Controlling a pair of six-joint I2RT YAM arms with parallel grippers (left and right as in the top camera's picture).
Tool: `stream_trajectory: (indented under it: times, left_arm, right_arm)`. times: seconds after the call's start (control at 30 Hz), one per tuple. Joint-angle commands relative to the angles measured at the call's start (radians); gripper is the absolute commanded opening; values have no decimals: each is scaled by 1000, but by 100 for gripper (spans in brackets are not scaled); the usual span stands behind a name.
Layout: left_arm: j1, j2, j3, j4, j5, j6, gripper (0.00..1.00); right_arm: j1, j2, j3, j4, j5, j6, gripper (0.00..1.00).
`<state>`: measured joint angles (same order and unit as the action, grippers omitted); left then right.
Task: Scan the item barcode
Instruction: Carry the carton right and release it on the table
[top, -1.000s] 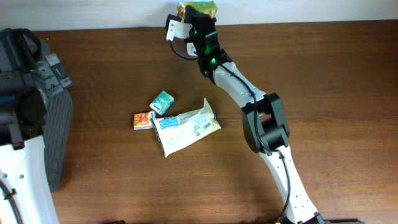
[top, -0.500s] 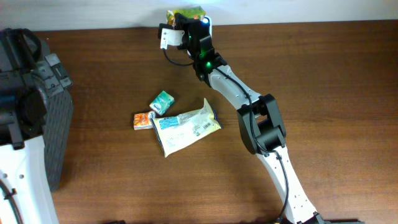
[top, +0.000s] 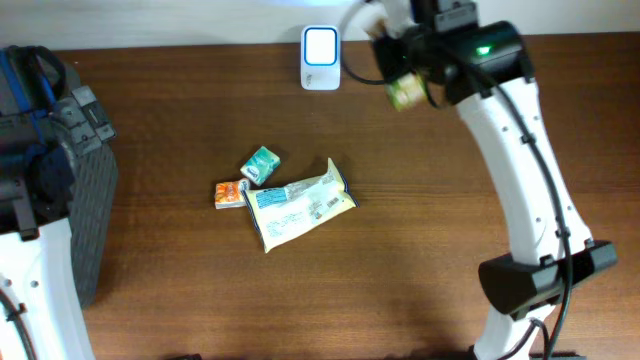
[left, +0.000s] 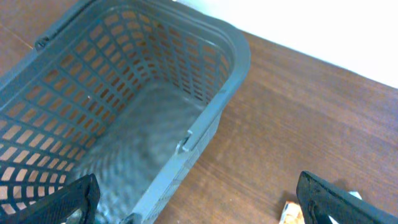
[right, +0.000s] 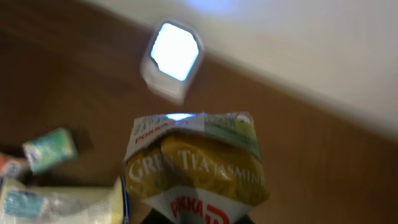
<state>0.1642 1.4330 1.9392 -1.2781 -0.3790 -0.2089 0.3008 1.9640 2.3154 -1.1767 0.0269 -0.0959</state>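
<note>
Soft, even room light falls on the dark wooden table (top: 180, 290), leaving only faint shadows. The scanner (top: 320, 46) glows blown-out white with a bluish halo in the overhead and right wrist views. The right wrist view is smeared by motion blur, which softens the lettering on the tea packet (right: 196, 158). In the left wrist view the floor of the basket (left: 236, 50) is blurred and the pale wall (left: 323, 31) is overexposed.

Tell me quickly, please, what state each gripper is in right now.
Left gripper: open, empty.
Right gripper: shut on the crinkled yellow-green jasmine green tea packet.
</note>
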Motion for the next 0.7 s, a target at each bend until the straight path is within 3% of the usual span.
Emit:
stream_trajectory:
  times: [0.0, 0.07, 0.13, 0.3, 0.33, 0.4, 0.5, 0.57, 0.63, 0.67]
  left_arm:
    - [5, -5, 6, 1, -10, 2, 99]
    - [4, -5, 6, 1, -10, 2, 99]
    - [4, -5, 6, 1, -10, 2, 99]
    - [4, -5, 6, 0, -10, 2, 99]
    - [5, -5, 6, 0, -10, 2, 99]
    - [4, -5, 6, 0, -10, 2, 99]
    - [4, -5, 6, 0, -10, 2, 99]
    - [4, -5, 6, 0, -10, 2, 99]
    - [4, -5, 6, 0, -10, 2, 99]
    - [4, -5, 6, 0, -10, 2, 99]
  right_arm:
    - [-142, 69, -68, -190, 11, 304, 4]
    - [-283, 106, -237, -211, 10, 373, 4]
    - [-370, 109, -400, -124, 10, 375, 4]
    - [-523, 109, -699, 218, 10, 423, 6]
    - [-547, 109, -705, 262, 10, 449, 27]
    - [-587, 106, -647, 261, -53, 472, 99]
    - [-581, 84, -346, 3, -107, 472, 99]
    - [-524, 80, -162, -188, -280, 469, 99]
    - [-441, 91, -167, -204, -353, 463, 99]
    - [-372, 108, -177, -195, -422, 369, 99]
